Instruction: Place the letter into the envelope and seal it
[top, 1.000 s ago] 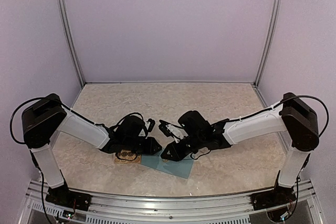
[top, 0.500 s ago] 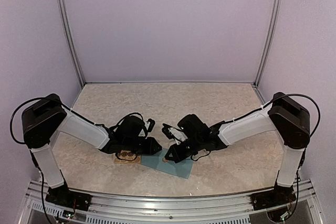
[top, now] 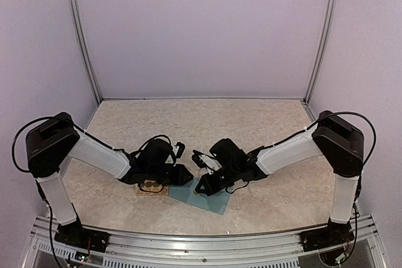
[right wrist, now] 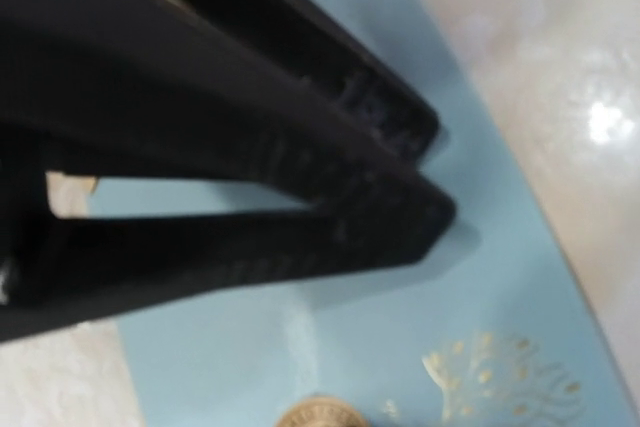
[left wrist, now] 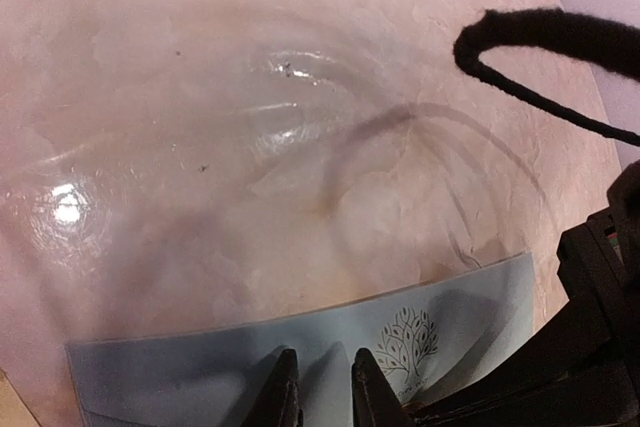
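Seen from above, the light is soft and even. The walls look flat, and my arms lay only faint shadows on the table [top: 251, 117]. My left wrist picture is fairly sharp but bows at its edges. A white glare spot sits at the left, with bright streaks farther off, and the cable [left wrist: 540, 25] throws a curved shadow. My right wrist picture is soft. The right fingers [right wrist: 300, 217] are a near-black blur, shading the hazy envelope [right wrist: 350, 347] below, and glare whitens the far right.
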Controlling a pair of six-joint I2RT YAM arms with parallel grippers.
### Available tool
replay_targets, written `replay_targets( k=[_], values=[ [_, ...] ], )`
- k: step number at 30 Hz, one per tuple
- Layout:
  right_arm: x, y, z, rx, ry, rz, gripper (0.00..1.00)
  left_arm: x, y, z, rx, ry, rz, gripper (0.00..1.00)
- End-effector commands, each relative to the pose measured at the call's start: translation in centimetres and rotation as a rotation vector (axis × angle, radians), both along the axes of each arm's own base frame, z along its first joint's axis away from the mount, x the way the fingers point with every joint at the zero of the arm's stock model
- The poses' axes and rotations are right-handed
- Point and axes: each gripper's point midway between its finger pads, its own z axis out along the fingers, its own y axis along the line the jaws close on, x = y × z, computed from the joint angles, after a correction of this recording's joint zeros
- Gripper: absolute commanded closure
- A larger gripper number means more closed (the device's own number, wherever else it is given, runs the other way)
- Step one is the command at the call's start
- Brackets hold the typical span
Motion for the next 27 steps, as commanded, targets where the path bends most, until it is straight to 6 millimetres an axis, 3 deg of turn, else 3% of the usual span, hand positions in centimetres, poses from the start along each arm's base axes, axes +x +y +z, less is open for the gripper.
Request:
replay_targets(
  k=[1,11,20,24,27],
  values=[
    [-0.7,-0.4,-2.4,-0.038,0.053,0.031,1.0,-1.8,1.8,-2.5,0.081,0.075,0.009,0.83],
    [-1.9,0.2,-3.0,-0.04,0.071,0.1,1.0,-1.9,2.0,-3.0,0.092,0.086,0.034,0.86],
    [-1.2,-0.6,-3.6,-0.09,0.068,0.037,1.0,-2.4,2.1,0.7,0.05,0.024,0.033,0.83],
    [-1.3,-0.5,-3.6,-0.089,0.071,0.039,1.0,-3.7,2.4,0.5,0.048,0.038,0.029,0.83],
    [-1.3,-0.5,-3.6,-0.088,0.07,0.039,1.0,-4.5,2.8,-0.7,0.06,0.064,0.037,0.83]
  ],
)
